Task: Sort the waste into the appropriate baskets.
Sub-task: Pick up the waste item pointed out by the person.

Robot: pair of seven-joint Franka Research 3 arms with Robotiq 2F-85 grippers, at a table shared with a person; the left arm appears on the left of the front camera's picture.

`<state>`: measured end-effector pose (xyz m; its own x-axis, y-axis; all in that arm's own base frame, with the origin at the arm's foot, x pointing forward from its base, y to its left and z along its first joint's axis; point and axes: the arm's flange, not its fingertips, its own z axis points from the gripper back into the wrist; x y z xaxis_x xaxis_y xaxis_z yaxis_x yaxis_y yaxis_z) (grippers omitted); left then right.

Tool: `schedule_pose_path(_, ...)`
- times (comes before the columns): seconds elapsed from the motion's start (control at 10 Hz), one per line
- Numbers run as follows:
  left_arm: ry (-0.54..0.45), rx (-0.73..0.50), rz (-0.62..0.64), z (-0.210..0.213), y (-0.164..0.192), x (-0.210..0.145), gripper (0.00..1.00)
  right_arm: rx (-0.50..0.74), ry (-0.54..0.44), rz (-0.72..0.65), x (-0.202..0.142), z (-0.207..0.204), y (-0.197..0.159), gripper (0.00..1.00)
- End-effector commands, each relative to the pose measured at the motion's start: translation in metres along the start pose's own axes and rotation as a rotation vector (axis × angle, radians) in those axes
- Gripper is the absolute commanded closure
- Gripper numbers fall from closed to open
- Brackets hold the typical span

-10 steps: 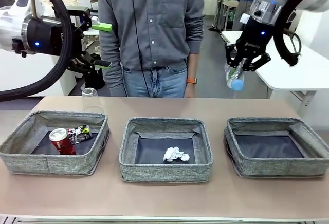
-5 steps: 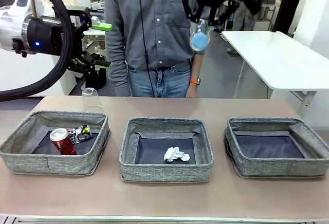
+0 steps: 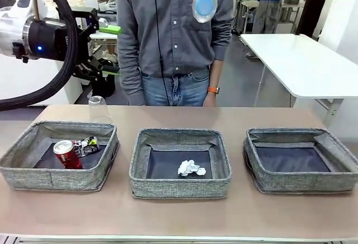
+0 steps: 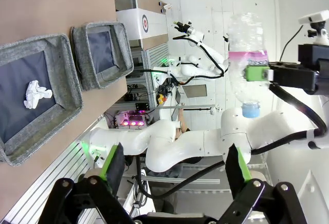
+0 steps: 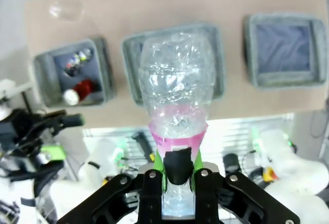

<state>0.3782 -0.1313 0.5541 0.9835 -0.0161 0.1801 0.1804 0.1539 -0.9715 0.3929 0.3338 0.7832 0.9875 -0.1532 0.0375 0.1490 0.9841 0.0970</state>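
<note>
My right gripper [image 5: 177, 168] is shut on a clear plastic bottle [image 3: 204, 4] with a pink label, held high above the table in front of the person's chest. My left gripper [image 3: 110, 49] hangs open and empty at the far left, above the table. Three grey baskets stand in a row. The left basket [image 3: 56, 178] holds a red can [image 3: 67, 154] and a crushed dark can [image 3: 87, 144]. A paper ball [image 3: 191, 169] lies in the middle basket [image 3: 179, 187]. Nothing lies in the right basket [image 3: 302, 183]. A clear cup [image 3: 98, 108] stands upside down behind the left basket.
A person [image 3: 173, 37] stands at the table's far edge, behind the middle basket, arms down. A white table [image 3: 302, 59] stands at the back right. Bare tabletop runs along the front of the baskets and between them.
My right gripper has carried the bottle up and to the left, from above the right basket to high over the middle. The left arm has not moved.
</note>
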Motion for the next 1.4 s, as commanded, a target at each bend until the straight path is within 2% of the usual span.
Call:
schedule_pose_path(0.0,-0.008,-0.016,0.012,-0.001,-0.004,-0.001,0.0,-0.015,0.008,-0.01,0.004,-0.009,-0.002,0.79)
schedule_pose_path(0.2,-0.008,-0.016,0.012,-0.001,-0.004,-0.001,0.0,0.001,0.001,0.001,0.0,0.0,0.0,0.79)
schedule_pose_path(0.3,-0.008,-0.016,0.012,-0.001,-0.004,-0.001,0.0,0.036,-0.016,0.06,-0.003,-0.009,0.01,0.79)
schedule_pose_path(0.5,-0.008,-0.016,0.012,-0.001,-0.004,-0.001,0.0,0.186,-0.098,0.136,-0.017,-0.018,0.041,0.79)
schedule_pose_path(0.6,-0.008,-0.016,0.012,-0.001,-0.004,-0.001,0.0,0.17,-0.155,0.114,-0.017,-0.021,0.047,0.79)
schedule_pose_path(0.7,-0.008,-0.016,0.012,-0.001,-0.004,-0.001,0.0,0.107,-0.058,0.07,-0.007,-0.002,0.033,0.79)
schedule_pose_path(1.3,-0.008,-0.016,0.012,-0.001,-0.004,-0.001,0.0,0.107,-0.058,0.07,-0.007,-0.002,0.033,0.79)
